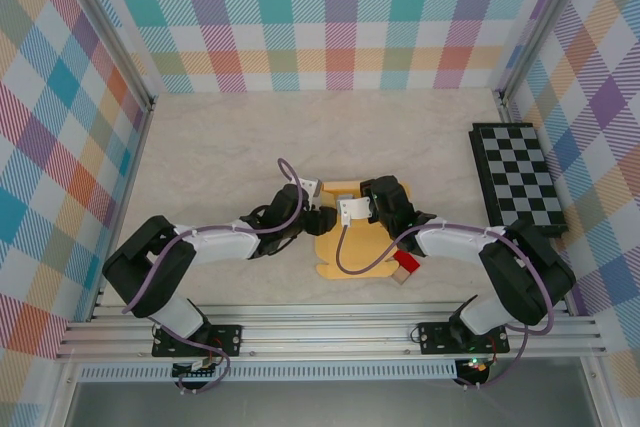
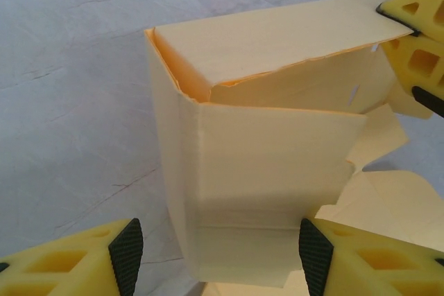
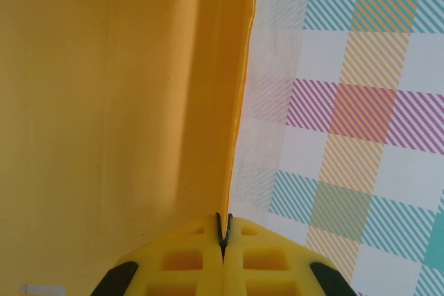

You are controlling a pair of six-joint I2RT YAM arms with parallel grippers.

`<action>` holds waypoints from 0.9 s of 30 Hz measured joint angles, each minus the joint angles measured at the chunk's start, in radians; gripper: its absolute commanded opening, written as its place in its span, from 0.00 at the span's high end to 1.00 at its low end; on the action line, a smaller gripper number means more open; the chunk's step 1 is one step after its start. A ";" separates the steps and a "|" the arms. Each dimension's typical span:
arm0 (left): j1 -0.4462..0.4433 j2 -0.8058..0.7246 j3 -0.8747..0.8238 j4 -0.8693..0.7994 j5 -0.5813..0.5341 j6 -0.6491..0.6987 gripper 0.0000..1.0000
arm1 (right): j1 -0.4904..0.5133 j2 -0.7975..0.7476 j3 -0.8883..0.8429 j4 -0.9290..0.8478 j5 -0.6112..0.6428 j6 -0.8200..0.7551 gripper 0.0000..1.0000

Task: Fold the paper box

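Pale marbled tabletop [image 1: 230, 137]; plaid walls [image 1: 300, 17]; paper box [image 1: 360, 247] centre.

left arm [image 1: 215, 242] first: white forearm shell, chunky black joint housings, a purple cable [image 1: 283, 167] looping off the wrist. same dress on the right arm [image 1: 470, 239], complete with a second purple cable [image 1: 342, 259]. black base plates [image 1: 195, 339] with bolt heads, a tiny green light [image 1: 470, 360] by the right one. white camera bracket [image 1: 352, 209] at the wrist. up close on the left gripper [image 2: 215, 247]: bright yellow fingers [image 2: 62, 268] with moulded square pockets, black textured pads [image 2: 127, 254] on the inner faces. right gripper [image 3: 223, 230]: same yellow, same pockets, black at the outer corners.
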 measured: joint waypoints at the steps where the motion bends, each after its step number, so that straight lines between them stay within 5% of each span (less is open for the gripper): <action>1: 0.000 0.000 0.000 0.000 0.001 0.005 0.36 | 0.000 0.000 0.000 -0.003 0.000 0.005 1.00; 16: -0.005 0.093 0.039 -0.018 -0.069 0.100 0.36 | 0.001 -0.041 0.000 -0.046 -0.011 0.031 1.00; 27: -0.010 0.099 0.115 -0.089 -0.067 0.006 0.34 | 0.005 -0.040 0.000 -0.045 0.005 0.035 1.00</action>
